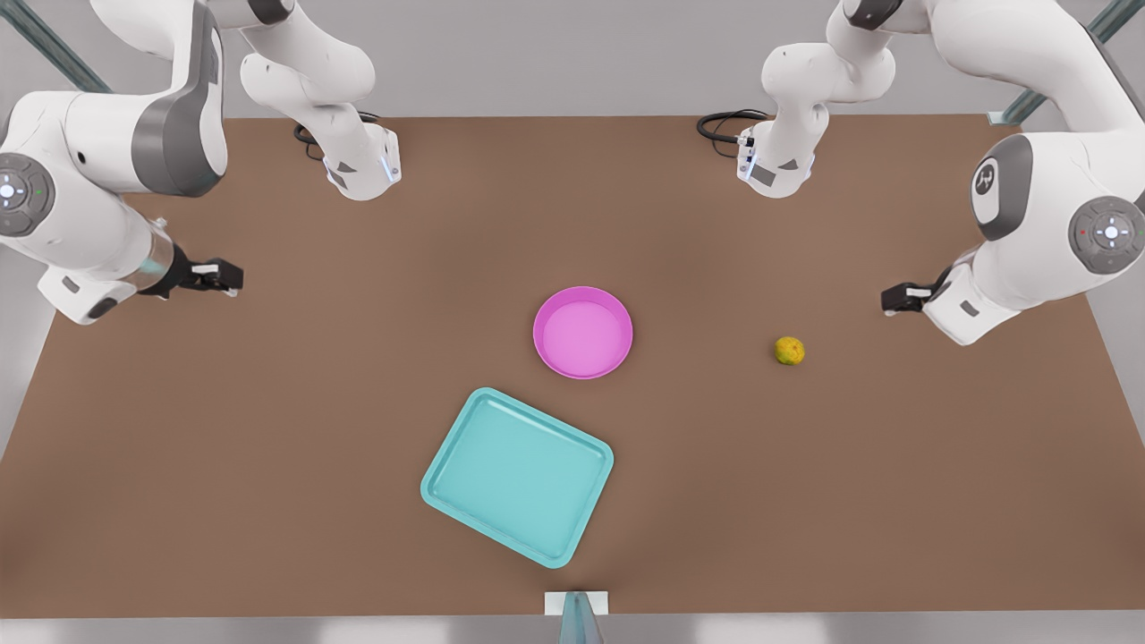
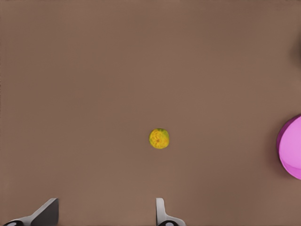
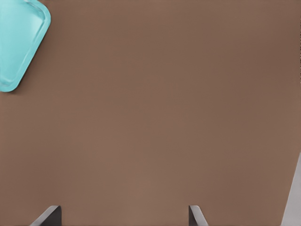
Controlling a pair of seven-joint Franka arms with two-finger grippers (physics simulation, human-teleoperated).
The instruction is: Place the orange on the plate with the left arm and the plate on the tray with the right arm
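Jaws of both the left gripper (image 1: 886,300), front view's right, and right gripper (image 1: 234,277) gape empty; the orange (image 1: 789,351), probably light, firm and roll-prone, wants pinching across its middle.

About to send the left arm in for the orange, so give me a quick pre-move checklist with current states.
1. Left gripper fingers open, holding nothing: ok.
2. Orange lies alone on the table, free to grasp: ok.
3. Plate has nothing in it, ready to receive the fruit: ok.
4. Tray holds nothing, lies apart from the plate: ok.
5. Right gripper waits at the front view's left, fingers open, clear of the path: ok.
6. Orange already on plate: not ok, not yet done.
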